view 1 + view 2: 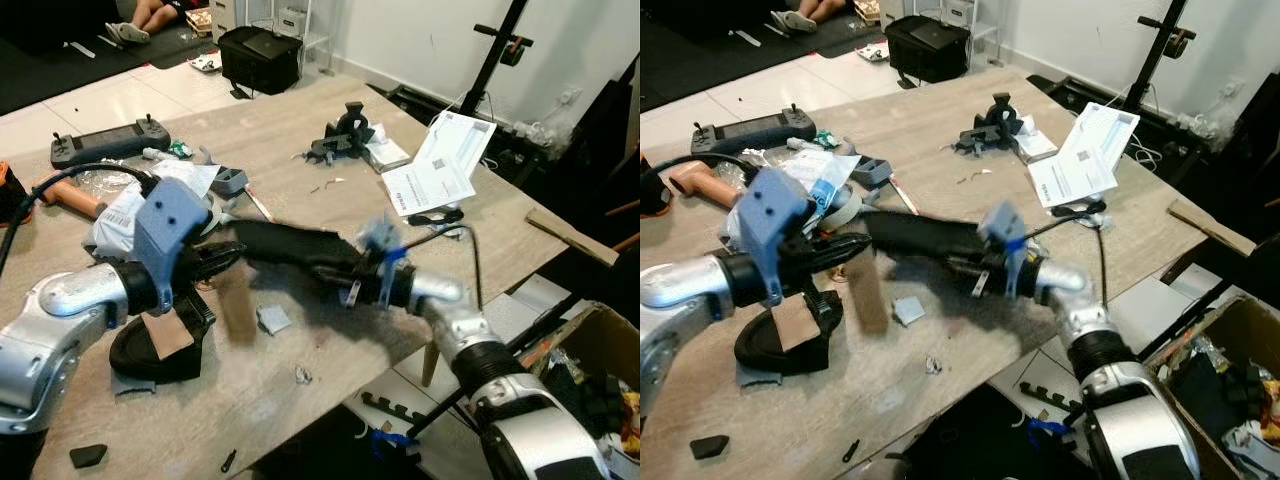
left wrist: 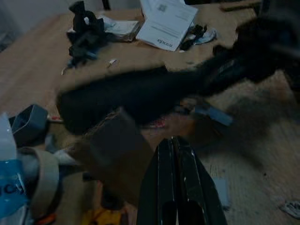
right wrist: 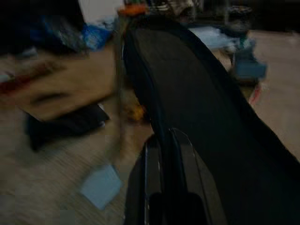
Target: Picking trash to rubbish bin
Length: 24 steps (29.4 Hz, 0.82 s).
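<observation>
My right gripper (image 1: 335, 270) is shut on a long flat black piece (image 1: 285, 243), held above the middle of the wooden table (image 1: 300, 190); it looms large past the shut fingers (image 3: 166, 140) in the right wrist view. My left gripper (image 1: 222, 257) is shut and is clear of the piece. A blurred brown cardboard strip (image 1: 236, 302) hangs beside the left fingertips (image 2: 174, 143); I cannot tell what holds it. An open cardboard box (image 1: 600, 335) with rubbish inside stands on the floor at the lower right.
A black round base with cardboard (image 1: 160, 345) and a small grey scrap (image 1: 272, 318) lie below the grippers. Farther back are a crumpled plastic bag (image 1: 125, 210), a controller (image 1: 110, 142), a black clamp (image 1: 345, 130) and papers (image 1: 440, 165). A tripod (image 1: 495, 60) stands behind.
</observation>
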Tool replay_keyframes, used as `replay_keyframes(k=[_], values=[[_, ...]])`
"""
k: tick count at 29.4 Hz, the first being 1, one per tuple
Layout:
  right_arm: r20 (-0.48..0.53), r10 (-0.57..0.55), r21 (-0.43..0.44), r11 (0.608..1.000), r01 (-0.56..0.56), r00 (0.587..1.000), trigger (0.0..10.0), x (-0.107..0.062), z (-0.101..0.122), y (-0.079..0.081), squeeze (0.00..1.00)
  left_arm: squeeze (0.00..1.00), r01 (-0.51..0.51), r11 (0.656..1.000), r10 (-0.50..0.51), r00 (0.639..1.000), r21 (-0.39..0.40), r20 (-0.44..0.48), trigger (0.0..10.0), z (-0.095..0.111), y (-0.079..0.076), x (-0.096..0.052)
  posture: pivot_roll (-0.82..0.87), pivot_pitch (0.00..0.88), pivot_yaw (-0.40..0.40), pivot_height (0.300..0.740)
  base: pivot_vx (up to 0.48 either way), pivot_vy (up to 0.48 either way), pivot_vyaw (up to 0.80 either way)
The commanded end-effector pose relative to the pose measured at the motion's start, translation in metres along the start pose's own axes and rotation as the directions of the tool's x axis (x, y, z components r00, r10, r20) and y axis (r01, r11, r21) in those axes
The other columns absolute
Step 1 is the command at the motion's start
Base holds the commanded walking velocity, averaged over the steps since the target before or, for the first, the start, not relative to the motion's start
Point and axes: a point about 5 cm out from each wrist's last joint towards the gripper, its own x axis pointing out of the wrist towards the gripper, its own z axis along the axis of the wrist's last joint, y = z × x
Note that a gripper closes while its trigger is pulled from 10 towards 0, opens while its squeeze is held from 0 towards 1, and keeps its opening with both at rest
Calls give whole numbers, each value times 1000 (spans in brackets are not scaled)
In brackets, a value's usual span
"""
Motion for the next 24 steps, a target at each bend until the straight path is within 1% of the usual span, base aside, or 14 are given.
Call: replay_keyframes(k=[1, 2, 3, 5, 7, 10, 11, 13, 15, 16, 17, 20, 23, 24], values=[[49, 45, 42, 998, -48, 998, 0, -6, 13, 1, 0, 0, 27, 999, -26, 999, -30, 19, 10000, -2, -6, 1, 227, 131, -46, 740, 0, 0, 0], [89, 74, 61, 995, -79, 993, 0, -16, 30, 1, 0, 0, 31, 999, -30, 999, -37, 23, 10000, -2, -7, 3, 227, 131, -46, 740, 0, 0, 0], [89, 74, 61, 995, -79, 993, 0, -16, 30, 1, 0, 0, 31, 999, -30, 999, -37, 23, 10000, -2, -7, 3, 227, 131, -46, 740, 0, 0, 0], [117, 113, 52, 991, -120, 987, 0, -31, 52, 2, 0, 0, 37, 998, -36, 999, -42, 26, 10000, -4, -8, 8, 200, 122, -31, 740, 0, 0, 0], [119, 119, 48, 991, -125, 986, 0, -34, 56, 3, 0, 0, 39, 998, -38, 999, -43, 26, 10000, -5, -8, 9, 200, 122, -31, 740, 0, 0, 0], [60, 88, 29, 996, -90, 994, 0, -43, 63, 2, 0, 0, 36, 998, -35, 999, -49, 27, 10000, -6, -9, 15, 186, 117, -21, 740, 0, 0, 0], [-37, 38, -39, 998, -40, 999, 0, -46, 54, -1, 0, 0, 35, 998, -33, 999, -52, 31, 10000, -5, -9, 17, 186, 117, -21, 740, 0, 0, 0], [-62, -4, -67, 998, 0, 998, 0, -47, 50, -2, 0, 0, 32, 998, -30, 999, -55, 34, 10000, -4, -9, 19, 178, 110, -19, 740, 0, 0, 0], [43, -147, -56, 987, 150, 988, 0, -47, 59, -11, 0, 0, 16, 999, -14, 999, -49, 40, 10000, -3, -9, 21, 185, 111, -22, 740, 0, 0, 0], [128, -250, -18, 967, 254, 960, 0, -48, 68, -17, 0, 0, -17, 999, 19, 998, -38, 52, 10000, -2, -7, 22, 185, 111, -22, 740, 0, 0, 0], [128, -250, -18, 967, 254, 960, 0, -48, 68, -17, 0, 0, -17, 999, 19, 998, -38, 52, 10000, -2, -7, 22, 185, 111, -22, 740, 0, 0, 0], [247, -398, 58, 916, 396, 884, 0, -50, 80, -23, 0, 0, -97, 993, 106, 984, -66, 142, 10000, 11, 2, 22, 185, 111, -22, 740, 0, 0, 0], [266, -435, 81, 899, 430, 860, 0, -49, 82, -23, 0, 0, -100, 990, 118, 976, -99, 184, 10000, 17, 4, 22, 185, 111, -22, 740, 0, 0, 0], [274, -482, 88, 874, 478, 832, 392, -48, 81, -23, 0, 0, -70, 990, 97, 968, -123, 230, 10000, 24, 3, 21, 185, 111, -22, 740, 0, 0, 0]])
